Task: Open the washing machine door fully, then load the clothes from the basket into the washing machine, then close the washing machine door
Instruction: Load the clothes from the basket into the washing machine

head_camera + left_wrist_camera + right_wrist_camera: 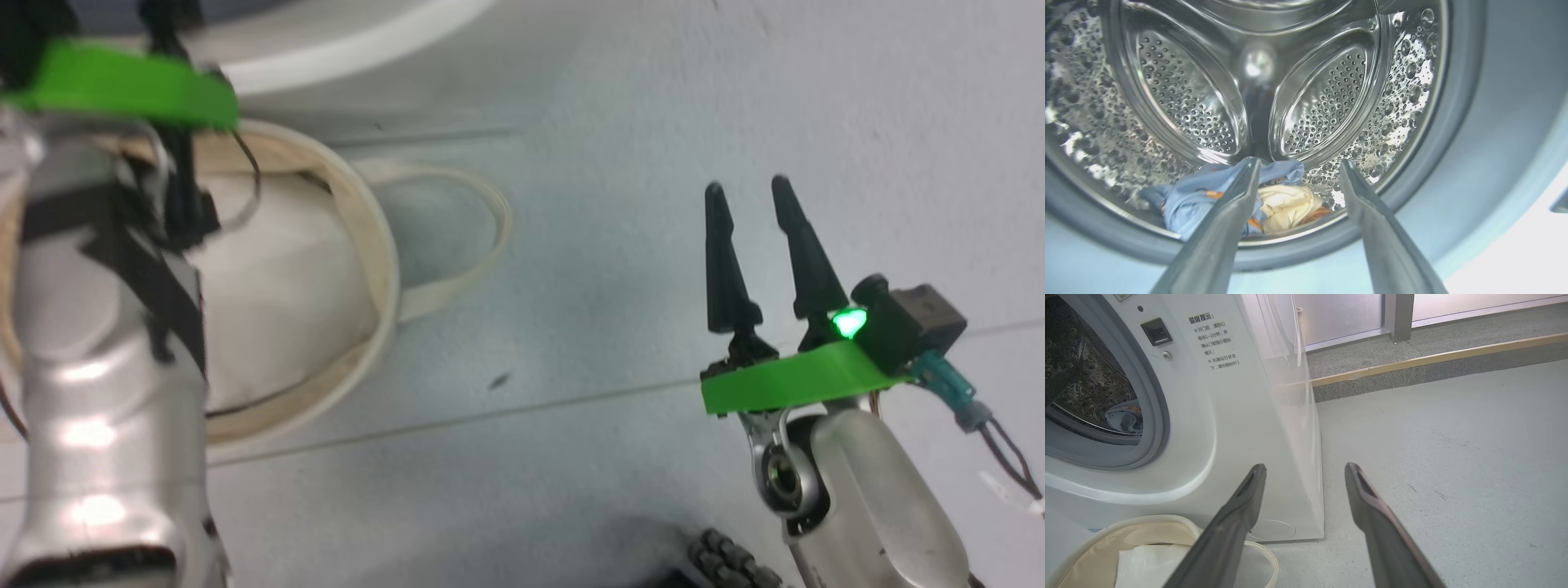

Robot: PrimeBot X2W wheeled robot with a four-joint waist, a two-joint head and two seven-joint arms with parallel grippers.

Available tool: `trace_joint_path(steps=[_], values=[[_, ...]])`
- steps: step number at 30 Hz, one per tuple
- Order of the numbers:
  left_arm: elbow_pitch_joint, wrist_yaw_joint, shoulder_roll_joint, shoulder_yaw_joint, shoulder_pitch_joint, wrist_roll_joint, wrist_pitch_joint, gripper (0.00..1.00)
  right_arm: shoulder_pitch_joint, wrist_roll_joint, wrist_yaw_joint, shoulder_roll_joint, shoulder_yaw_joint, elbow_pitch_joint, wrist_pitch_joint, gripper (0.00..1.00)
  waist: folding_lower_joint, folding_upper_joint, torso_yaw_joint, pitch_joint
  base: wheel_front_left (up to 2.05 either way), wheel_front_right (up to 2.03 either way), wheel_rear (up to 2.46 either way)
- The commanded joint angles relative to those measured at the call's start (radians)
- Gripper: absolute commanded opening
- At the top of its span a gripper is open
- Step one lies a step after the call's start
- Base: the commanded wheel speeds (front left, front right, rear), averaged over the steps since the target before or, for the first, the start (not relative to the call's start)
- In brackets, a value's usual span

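Gleaming dimpled drum (1180, 94), clothes (1196, 196) seemingly crumpled

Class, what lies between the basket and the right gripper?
In the head view: one loop handle of the basket, then bare grey floor up to the right gripper.

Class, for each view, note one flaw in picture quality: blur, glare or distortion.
Head view: the left forearm is smeared, with glare patches. Left wrist view: bright highlights on the drum, near fingers out of focus. Right wrist view: wide-angle lens tilts the washing machine.
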Motion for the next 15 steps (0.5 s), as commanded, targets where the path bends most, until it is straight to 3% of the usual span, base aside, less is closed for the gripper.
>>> trace_joint_path(steps=[1, 9, 15], values=[[-0.044, -0.005, 0.018, 0.006, 0.034, -0.012, -0.003, 1.00, 0.037, -0.010, 0.008, -0.001, 0.012, -0.021, -0.005, 1.00, 0.0002, 0.0000, 0.048, -0.093, 0.00, 0.00, 0.00], [-0.044, -0.008, 0.005, -0.073, 0.284, -0.090, -0.003, 1.00, 0.107, -0.034, 0.008, -0.001, -0.002, 0.004, -0.005, 1.00, 0.0002, 0.0000, 0.095, -0.257, 0.00, 0.00, 0.00], [-0.093, 0.040, 0.005, -0.152, 0.439, -0.182, -0.003, 1.00, 0.160, -0.049, 0.008, -0.001, -0.024, 0.016, -0.005, 1.00, 0.0002, 0.0000, 0.121, -0.354, 0.00, 0.00, 0.00]])
